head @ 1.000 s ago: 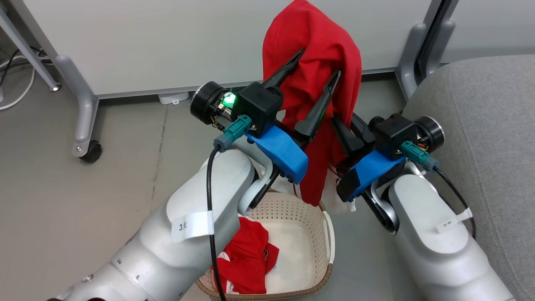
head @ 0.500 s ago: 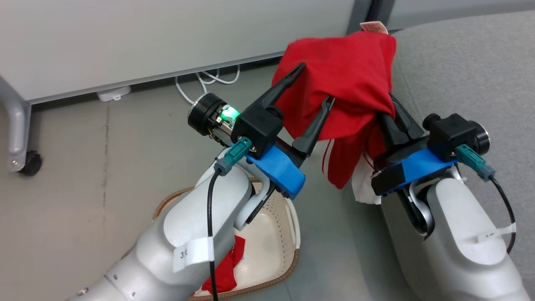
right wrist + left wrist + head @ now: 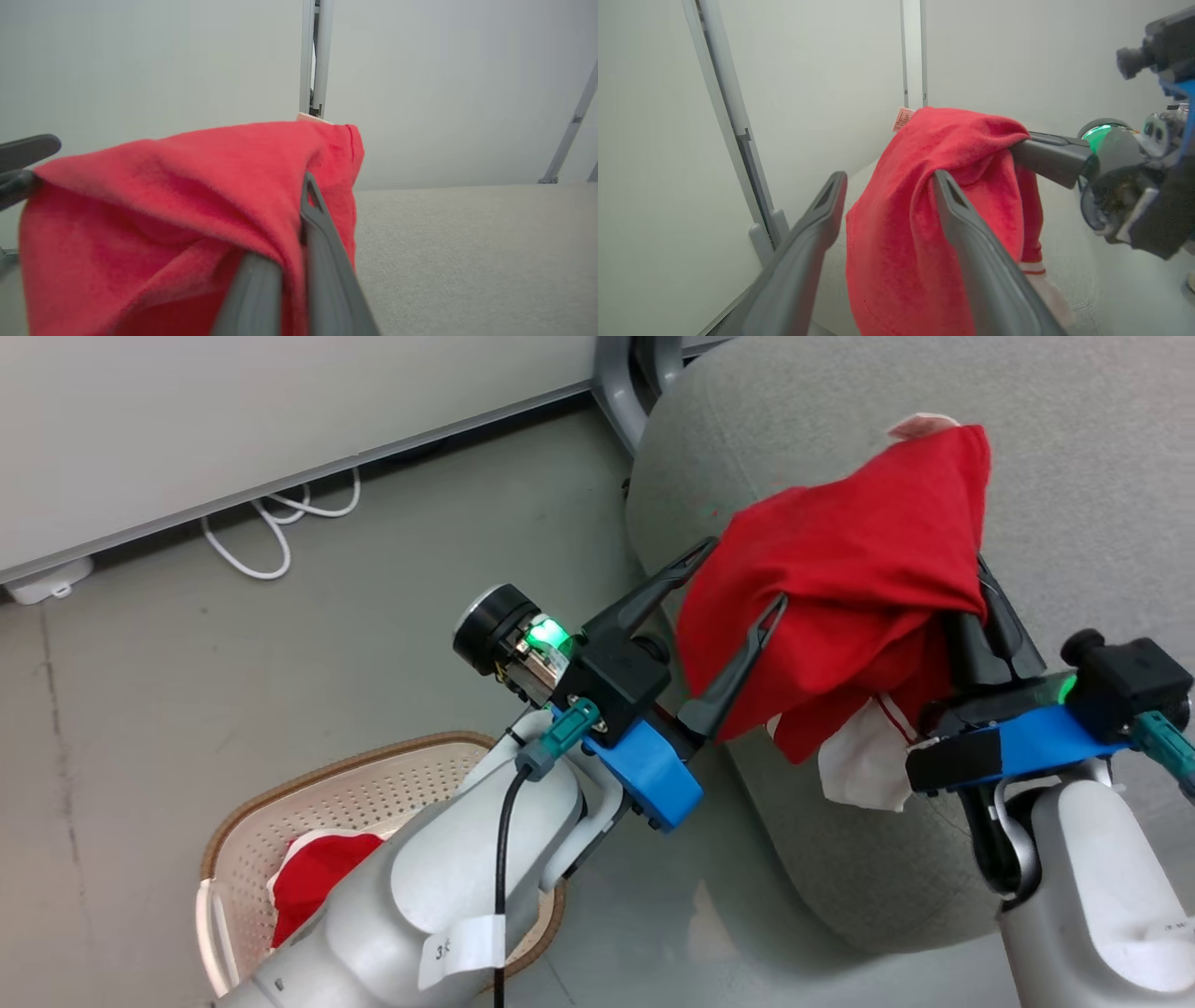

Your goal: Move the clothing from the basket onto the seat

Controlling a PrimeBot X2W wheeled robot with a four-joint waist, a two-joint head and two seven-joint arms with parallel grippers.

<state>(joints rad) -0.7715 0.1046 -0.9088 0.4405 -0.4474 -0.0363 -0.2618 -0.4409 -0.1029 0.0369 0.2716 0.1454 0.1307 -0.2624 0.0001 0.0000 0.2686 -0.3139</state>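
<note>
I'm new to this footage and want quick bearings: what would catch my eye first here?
The bright red garment stands out at the head view's upper right, hanging bunched from the right gripper, fingers closed on it, above the grey sofa. The left gripper beside it is open, fingers apart. At lower left, a second red garment lies in the cream basket on the floor.
</note>
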